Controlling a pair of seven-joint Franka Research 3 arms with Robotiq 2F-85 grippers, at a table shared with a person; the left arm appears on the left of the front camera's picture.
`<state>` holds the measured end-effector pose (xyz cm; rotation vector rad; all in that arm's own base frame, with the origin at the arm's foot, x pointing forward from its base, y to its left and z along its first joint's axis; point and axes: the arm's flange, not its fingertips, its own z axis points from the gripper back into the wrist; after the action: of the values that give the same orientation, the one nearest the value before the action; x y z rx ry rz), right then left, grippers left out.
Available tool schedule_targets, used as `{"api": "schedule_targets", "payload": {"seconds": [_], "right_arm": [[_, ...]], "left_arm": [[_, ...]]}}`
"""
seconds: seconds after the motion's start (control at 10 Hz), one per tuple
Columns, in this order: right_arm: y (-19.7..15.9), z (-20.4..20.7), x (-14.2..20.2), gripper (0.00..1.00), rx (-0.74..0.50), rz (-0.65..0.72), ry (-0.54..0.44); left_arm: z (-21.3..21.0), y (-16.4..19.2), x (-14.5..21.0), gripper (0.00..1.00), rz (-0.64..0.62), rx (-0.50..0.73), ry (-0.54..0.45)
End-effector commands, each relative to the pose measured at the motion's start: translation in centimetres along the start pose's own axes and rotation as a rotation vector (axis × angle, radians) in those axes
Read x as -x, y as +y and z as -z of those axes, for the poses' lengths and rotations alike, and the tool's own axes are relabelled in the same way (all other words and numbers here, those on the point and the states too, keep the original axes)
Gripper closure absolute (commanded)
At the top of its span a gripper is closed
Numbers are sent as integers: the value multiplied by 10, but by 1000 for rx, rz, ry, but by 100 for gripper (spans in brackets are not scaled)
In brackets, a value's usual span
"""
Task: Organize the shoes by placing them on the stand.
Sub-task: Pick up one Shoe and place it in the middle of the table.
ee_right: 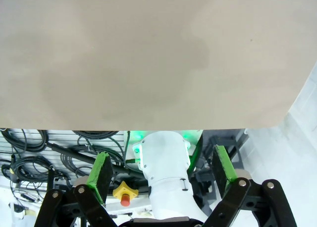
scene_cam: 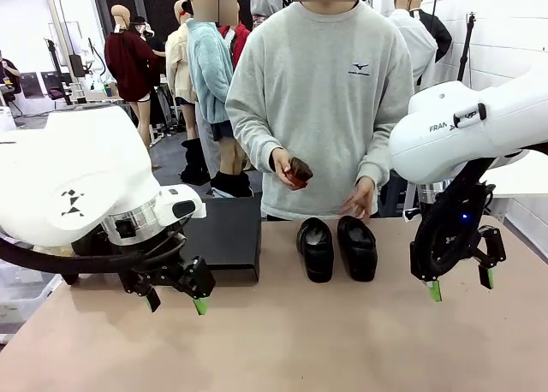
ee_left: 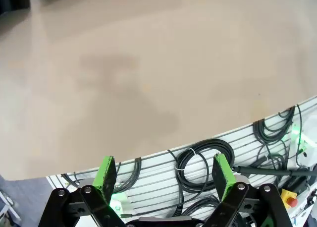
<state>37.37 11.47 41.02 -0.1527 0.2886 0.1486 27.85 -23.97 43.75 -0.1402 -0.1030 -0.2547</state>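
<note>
Two arms hang over the near half of the table (scene_cam: 342,349), neither touching it. The left arm bends in low from the left side, its wrist tipped so the left gripper (scene_cam: 177,304) points down and toward the middle, well above the tabletop. The right arm comes in higher, with the right gripper (scene_cam: 461,285) pointing straight down near the right edge. Both grippers are empty, their jaws spread wide, green pads (ee_left: 105,171) far apart.

The shoes (scene_cam: 316,251), a black, slightly glossy pair with rounded toes, sit side by side at the far middle of the table, toes toward the robot, well apart from either gripper. The stand (scene_cam: 224,236), a matte black block, rests just left of them, partly hidden behind the left arm. Beyond the table a person (scene_cam: 321,92) holds a small dark object (scene_cam: 299,171) in one hand (scene_cam: 281,163).
</note>
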Motion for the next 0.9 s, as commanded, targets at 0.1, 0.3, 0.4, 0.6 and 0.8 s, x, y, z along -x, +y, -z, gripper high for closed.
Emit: {"api": "schedule_targets", "payload": {"seconds": [0.1, 0.3, 0.4, 0.6, 0.8], "right_arm": [[-1, -1, 0, 0, 9, -7, 2], [23, -26, 3, 0, 41, -141, -121], [39, -44, -8, 0, 58, -194, -169], [69, -72, -48, 0, 89, -266, -219], [89, -92, -89, 0, -36, -337, -305]], "left_arm": [[5, -1, 0, 0, -15, -20, 1], [5, -1, 0, 0, -15, -20, 1], [5, -1, 0, 0, -15, -20, 1], [5, -1, 0, 0, -15, -20, 1], [5, -1, 0, 0, -15, -20, 1]]}}
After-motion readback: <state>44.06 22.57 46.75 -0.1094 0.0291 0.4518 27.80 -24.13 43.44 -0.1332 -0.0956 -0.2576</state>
